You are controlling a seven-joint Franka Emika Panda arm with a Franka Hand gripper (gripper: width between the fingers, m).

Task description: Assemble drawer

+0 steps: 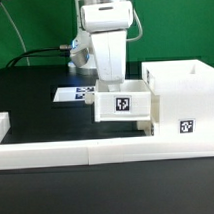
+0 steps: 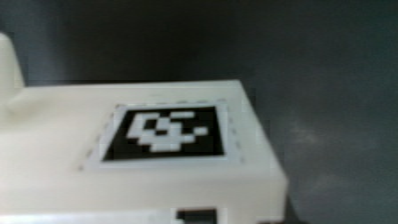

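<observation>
A small white drawer tray (image 1: 123,106) with a black-and-white tag on its near face sits just under the arm's hand, right beside the open side of the tall white box casing (image 1: 183,92), which is on the exterior view's right. My gripper (image 1: 118,87) reaches down into the tray from above and appears shut on its wall; the fingertips are hidden. In the wrist view the tray (image 2: 160,140) fills the lower left of the frame, very close, with its tag facing the camera. A second tray is not in view.
A long low white border rail (image 1: 87,152) runs along the front, with a short piece (image 1: 1,127) on the exterior view's left. The marker board (image 1: 73,94) lies flat on the black table behind the tray.
</observation>
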